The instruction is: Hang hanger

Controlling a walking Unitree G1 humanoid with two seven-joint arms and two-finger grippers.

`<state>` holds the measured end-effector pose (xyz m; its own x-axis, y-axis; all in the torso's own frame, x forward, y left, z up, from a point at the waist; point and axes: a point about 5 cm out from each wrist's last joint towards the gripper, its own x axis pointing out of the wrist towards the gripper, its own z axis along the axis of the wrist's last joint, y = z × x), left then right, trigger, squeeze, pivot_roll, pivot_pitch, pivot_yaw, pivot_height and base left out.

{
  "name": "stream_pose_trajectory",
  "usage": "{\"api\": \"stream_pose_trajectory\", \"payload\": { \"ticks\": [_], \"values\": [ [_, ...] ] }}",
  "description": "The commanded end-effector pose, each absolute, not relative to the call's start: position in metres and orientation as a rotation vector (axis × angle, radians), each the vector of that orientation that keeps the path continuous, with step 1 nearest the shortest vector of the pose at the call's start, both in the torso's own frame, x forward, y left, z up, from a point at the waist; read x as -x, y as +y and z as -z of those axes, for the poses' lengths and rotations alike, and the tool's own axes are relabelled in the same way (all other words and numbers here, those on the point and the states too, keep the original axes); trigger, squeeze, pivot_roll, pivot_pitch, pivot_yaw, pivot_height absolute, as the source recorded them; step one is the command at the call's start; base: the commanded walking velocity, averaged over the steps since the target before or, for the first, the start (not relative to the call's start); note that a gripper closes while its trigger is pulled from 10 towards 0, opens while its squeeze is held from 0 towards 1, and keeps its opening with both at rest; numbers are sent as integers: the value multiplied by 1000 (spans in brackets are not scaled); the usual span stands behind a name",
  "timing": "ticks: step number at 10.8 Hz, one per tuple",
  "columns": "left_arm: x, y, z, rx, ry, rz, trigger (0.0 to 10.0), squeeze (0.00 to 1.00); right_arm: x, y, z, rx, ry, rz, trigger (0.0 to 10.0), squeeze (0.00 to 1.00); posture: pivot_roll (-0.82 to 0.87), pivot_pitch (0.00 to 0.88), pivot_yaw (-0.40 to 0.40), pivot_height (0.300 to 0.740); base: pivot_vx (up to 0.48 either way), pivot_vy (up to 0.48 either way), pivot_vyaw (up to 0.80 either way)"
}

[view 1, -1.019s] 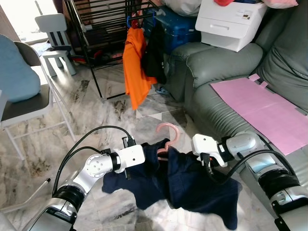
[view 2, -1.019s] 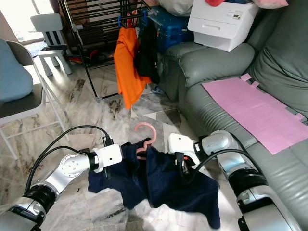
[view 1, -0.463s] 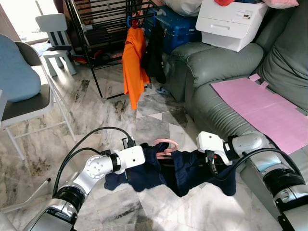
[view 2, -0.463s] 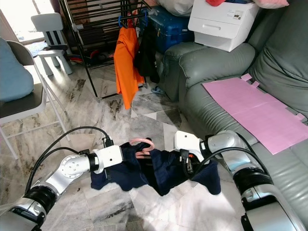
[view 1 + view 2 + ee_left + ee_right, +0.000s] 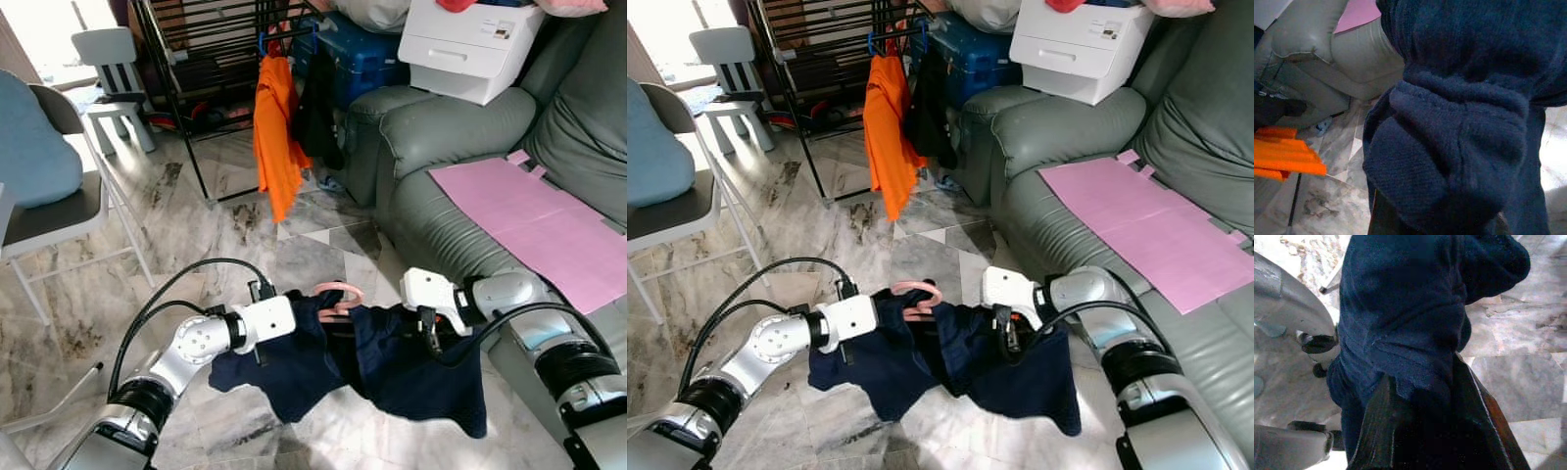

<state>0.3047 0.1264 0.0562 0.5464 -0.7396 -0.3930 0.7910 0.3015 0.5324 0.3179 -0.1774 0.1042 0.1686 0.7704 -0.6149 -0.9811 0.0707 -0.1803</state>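
Pink hanger (image 5: pixel 338 295) in navy garment (image 5: pixel 377 362), both grippers' fingers (image 5: pixel 1400 431) clamped on garment's ends

Head eyes look down; wrist views hug cloth (image 5: pixel 1459 122)

Pink hanger (image 5: pixel 338 297) carries a sagging navy garment (image 5: pixel 392 367).

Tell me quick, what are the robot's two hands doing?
Left gripper: shut on the navy garment.
Right gripper: shut on the same navy garment, which hangs from a pink hanger.
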Motion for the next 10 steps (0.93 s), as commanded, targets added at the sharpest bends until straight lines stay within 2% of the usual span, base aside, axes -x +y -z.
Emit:
{"api": "stream_pose_trajectory", "payload": {
  "ticks": [1, 2, 3, 5, 9, 10],
  "values": [
    [-313, 127, -70, -735, 13, 978, 10000, 102, -324, -186, -106, 655, 409, -1279, 0, 0, -207, 0, 60, 740, 0, 0, 0],
    [-313, 127, -70, -692, 24, 974, 10000, 706, -325, -186, -105, 668, 409, -1262, 0, 0, -208, 0, 58, 740, 0, 0, 0],
    [-312, 127, -69, -666, 29, 980, 10000, 1000, -327, -188, -102, 705, 415, -1219, 0, 0, -208, 0, 59, 740, 0, 0, 0],
    [-308, 138, -70, -619, 35, 974, 10000, 1000, -333, -188, -95, 759, 404, -1076, 0, 0, -205, 0, 62, 740, 0, 0, 0],
    [-285, 146, -60, -512, 81, 1052, 10000, 1000, -337, -181, -82, 696, 411, -922, 0, 0, -184, 0, 56, 740, 0, 0, 0],
    [-285, 152, -60, -452, 66, 929, 10000, 1000, -341, -182, -81, 656, 392, -802, 0, 0, -185, 0, 56, 740, 0, 0, 0]
  ]
}}
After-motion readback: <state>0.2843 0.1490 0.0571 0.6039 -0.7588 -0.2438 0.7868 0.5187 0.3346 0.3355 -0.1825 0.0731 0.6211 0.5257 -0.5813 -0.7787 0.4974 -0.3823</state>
